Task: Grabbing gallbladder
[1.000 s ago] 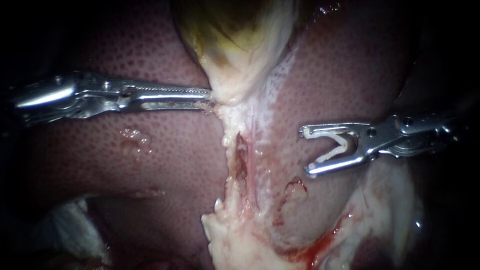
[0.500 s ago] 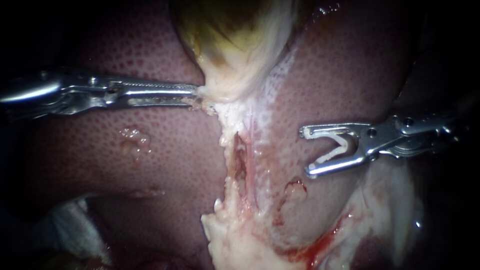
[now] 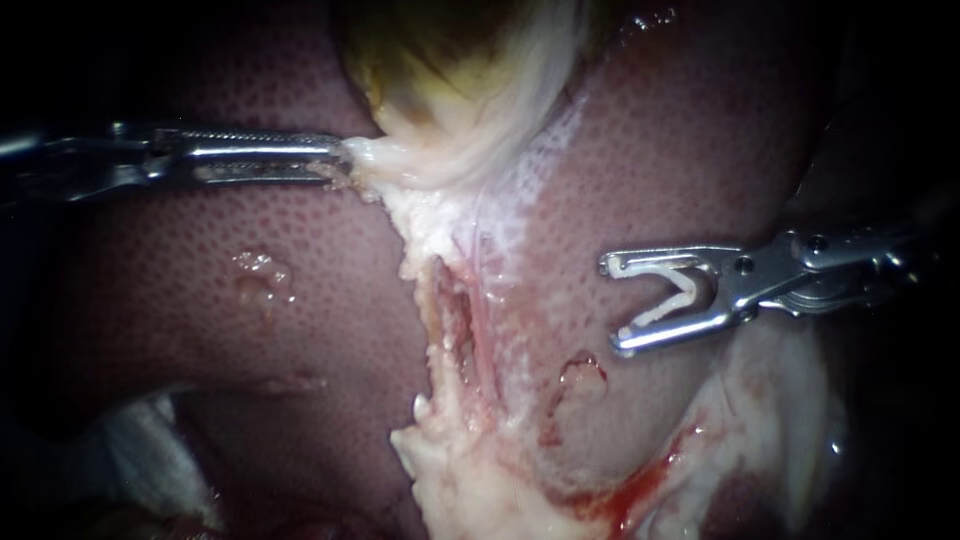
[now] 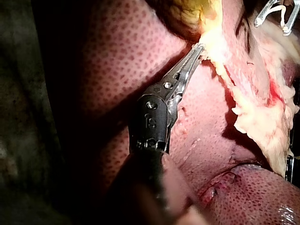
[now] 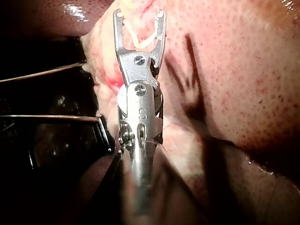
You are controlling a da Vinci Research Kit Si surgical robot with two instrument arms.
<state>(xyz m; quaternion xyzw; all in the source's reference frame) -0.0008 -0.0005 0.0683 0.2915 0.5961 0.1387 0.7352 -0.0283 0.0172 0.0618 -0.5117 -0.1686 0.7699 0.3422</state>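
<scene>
In the endoscope view my left instrument (image 3: 345,158) reaches in from nine o'clock. Its jaws lie narrow and clamp the pale lower lip of the gallbladder (image 3: 450,70), which hangs yellow-green at twelve o'clock against the mottled liver (image 3: 230,330). The pinched tissue is drawn taut toward ten o'clock. From it a ragged strip of whitish tissue (image 3: 455,330) runs down toward six o'clock, with a red smear (image 3: 640,490) at about five. My right instrument (image 3: 615,303) comes in from three o'clock and hovers over the liver, well apart from the gallbladder. Its jaws stand wide, and a white clip (image 3: 680,295) is seated between them, touching both. The left wrist view shows what the endoscope cannot. The toothed inner face of the left instrument (image 4: 199,49) bites the cream edge just where the gallbladder (image 4: 187,14) narrows, and the right instrument (image 4: 276,18) shows only as its tips, far ahead and to one side. The right wrist view looks along the right instrument (image 5: 139,16) and makes the clip (image 5: 140,40) plainer. Its two arms lie along the inner sides of the spread jaws and join in a wavy bend near the hinge. Liver (image 5: 243,70) lies beside and beyond the jaws, which touch no tissue. This view shows neither the gallbladder nor the left instrument.
</scene>
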